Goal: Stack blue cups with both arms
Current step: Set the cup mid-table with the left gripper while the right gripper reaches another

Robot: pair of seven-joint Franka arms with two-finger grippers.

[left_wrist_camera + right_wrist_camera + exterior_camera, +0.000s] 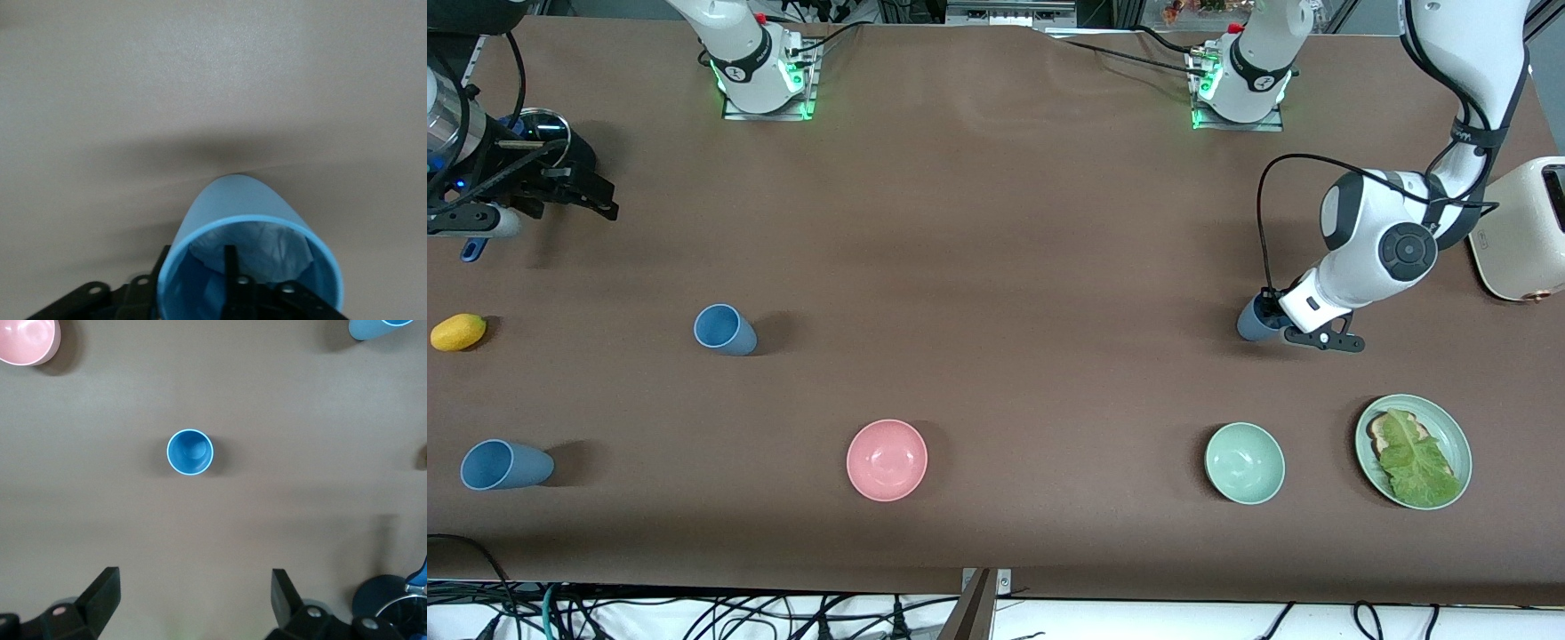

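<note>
From the front view, nothing was stacked yet. My left hand (1294, 333) was down at the table (996, 222) toward the left arm's end, at a darker blue cup (1256, 320) that stood farther from the camera than the green bowl (1245, 462). Two more blue cups stood apart toward the right arm's end: one cup (725, 330) upright, and a nearer cup (505, 465) closer to the camera. My right hand (560, 191) hung over the table's edge at that end, waiting. A pink bowl (887, 460), a plate (1449, 427) with lettuce on bread, a lemon (458, 332) and a toaster (1529, 231) played no part.

In the left wrist view, one finger (230, 267) of my left hand reached inside the cup's rim and the other sat outside the wall, so I judged I was pinching the cup wall, though whether the grip had fully set I could not tell.

In the right wrist view, my right hand's fingers (103, 593) stood wide and empty above the table, with an upright cup below and ahead.

Lifting, carrying and nesting all remained.
</note>
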